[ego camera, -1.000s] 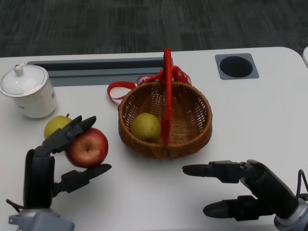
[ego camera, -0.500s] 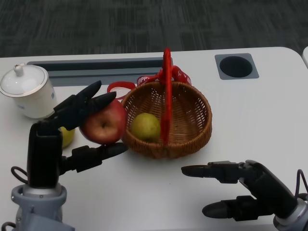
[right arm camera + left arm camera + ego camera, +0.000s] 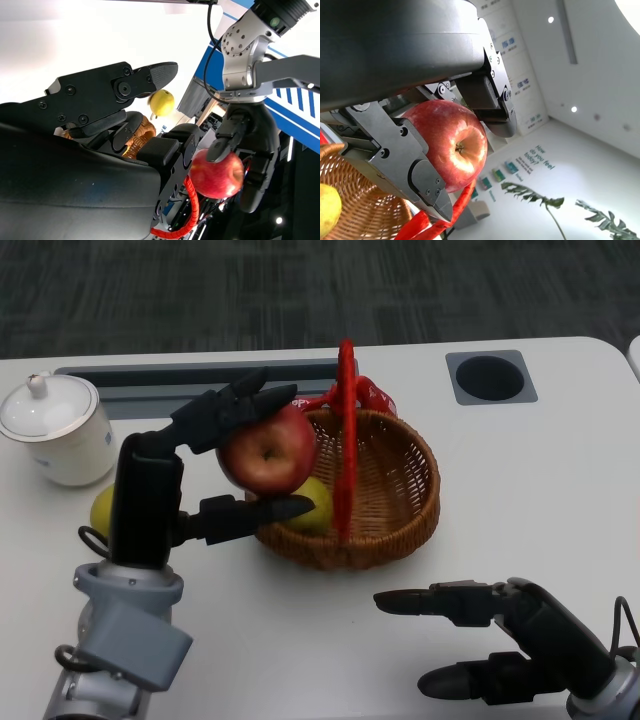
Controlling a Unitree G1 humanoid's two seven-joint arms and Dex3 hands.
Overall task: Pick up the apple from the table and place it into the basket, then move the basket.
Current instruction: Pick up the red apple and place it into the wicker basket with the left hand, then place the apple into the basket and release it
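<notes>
White counter under a dark carpeted floor beyond. Red apple up off the counter, pinched between the upper fingers and lower thumb of the left hand, hanging just over the near-left rim of the wicker basket, close beside the red handle that arches upright across the middle. Same grip plain in the left wrist view: apple clamped between dark fingers, stem end outward, wicker below. Yellow-green fruit already lying in the basket's left half, partly hidden under the apple and thumb. Another yellow fruit on the counter behind the left forearm; white lidded mug well apart at far left. Right hand low at the near right, spread and holding nothing, clear of the basket.

Step in hand, by the look of it: lifting and carrying the apple over the basket. Best carried a little further inward, past the rim yet short of the handle, then brought down low before loosening the fingers, so no drop onto the fruit beneath and no roll over the edge. Worth withdrawing upward and leftward to avoid snagging wicker or handle. Basket move not yet begun.
</notes>
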